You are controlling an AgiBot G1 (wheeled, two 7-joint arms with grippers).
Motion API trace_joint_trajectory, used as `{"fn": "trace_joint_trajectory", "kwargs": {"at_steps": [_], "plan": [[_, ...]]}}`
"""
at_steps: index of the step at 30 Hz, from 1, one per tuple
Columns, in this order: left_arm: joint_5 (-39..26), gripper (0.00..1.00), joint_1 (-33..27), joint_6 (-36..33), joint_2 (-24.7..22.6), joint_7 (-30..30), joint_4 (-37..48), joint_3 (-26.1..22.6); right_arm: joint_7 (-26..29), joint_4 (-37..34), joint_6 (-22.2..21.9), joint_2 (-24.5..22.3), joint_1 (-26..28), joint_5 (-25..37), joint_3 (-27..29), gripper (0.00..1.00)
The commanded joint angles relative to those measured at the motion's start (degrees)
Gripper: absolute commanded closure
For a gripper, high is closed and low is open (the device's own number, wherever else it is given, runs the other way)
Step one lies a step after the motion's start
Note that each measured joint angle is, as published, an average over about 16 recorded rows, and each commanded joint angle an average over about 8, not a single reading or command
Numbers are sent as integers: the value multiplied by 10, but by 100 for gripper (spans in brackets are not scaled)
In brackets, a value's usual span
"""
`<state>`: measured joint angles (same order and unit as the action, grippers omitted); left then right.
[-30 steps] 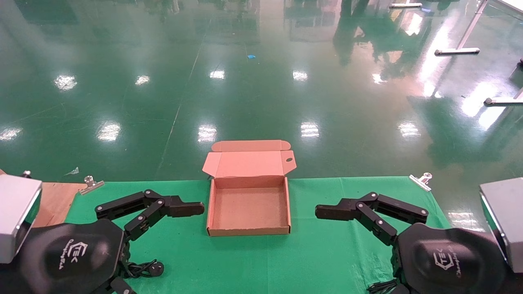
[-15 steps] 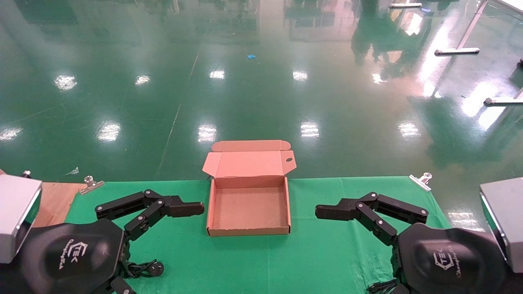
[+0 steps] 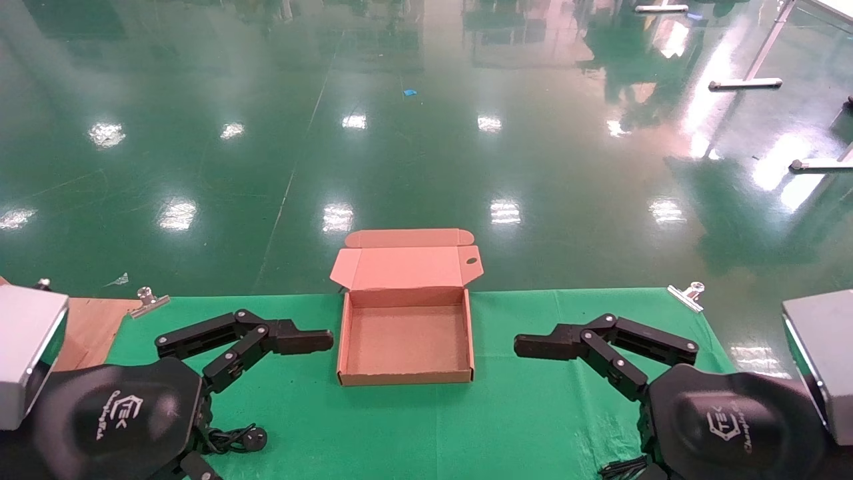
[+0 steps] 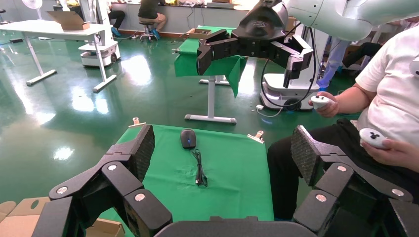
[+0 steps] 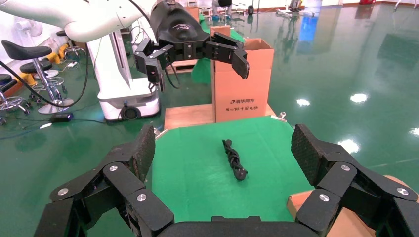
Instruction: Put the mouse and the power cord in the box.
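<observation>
Your left hand (image 3: 303, 341) and right hand (image 3: 543, 345) hover with fingers spread wide, flanking the open box (image 3: 405, 347). The mouse (image 4: 188, 138) and power cord (image 5: 234, 159) lie on the worktop (image 3: 426, 427).

A white logo with lettering marks each black wrist housing (image 3: 116, 417), too stylised to read surely. The tall cardboard carton (image 5: 242, 84) beyond the right gripper (image 5: 225, 148) carries Chinese characters, unreadable here.

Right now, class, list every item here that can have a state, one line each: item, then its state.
box: lid open, tipped back, nothing inside.
mouse: on the green cloth, outside the box, blue light showing, cable folded in a bundle.
power cord: bundled, lying on the cloth, outside the box.
left gripper: jaws open, holding nothing, beside the box.
right gripper: jaws open, holding nothing, on the box's other side.
</observation>
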<state>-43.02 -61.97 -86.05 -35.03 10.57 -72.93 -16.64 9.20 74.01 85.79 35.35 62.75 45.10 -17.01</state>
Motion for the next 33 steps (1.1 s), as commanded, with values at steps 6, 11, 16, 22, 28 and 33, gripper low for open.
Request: {"fn": "trace_joint_trajectory", "kwargs": {"at_steps": [6, 11, 16, 22, 28, 33], "plan": [[-53, 0, -20, -19, 0, -4, 26, -27, -39, 3, 4, 11, 33, 97, -31, 0], [-138, 0, -61, -42, -8, -19, 80, -79, -86, -22, 7, 35, 77, 219, -75, 0], [-228, 0, -111, -43, -26, -57, 158, -139, -144, -74, 4, 72, 123, 355, -131, 0], [-367, 0, -195, -32, -73, -113, 273, -216, -219, -164, -7, 135, 186, 513, -202, 0], [-468, 0, -260, 3, -136, -180, 407, -264, -301, -292, -35, 199, 239, 612, -252, 0], [-511, 0, -285, 32, -188, -230, 500, -287, -368, -402, -77, 242, 269, 659, -276, 0]]}}
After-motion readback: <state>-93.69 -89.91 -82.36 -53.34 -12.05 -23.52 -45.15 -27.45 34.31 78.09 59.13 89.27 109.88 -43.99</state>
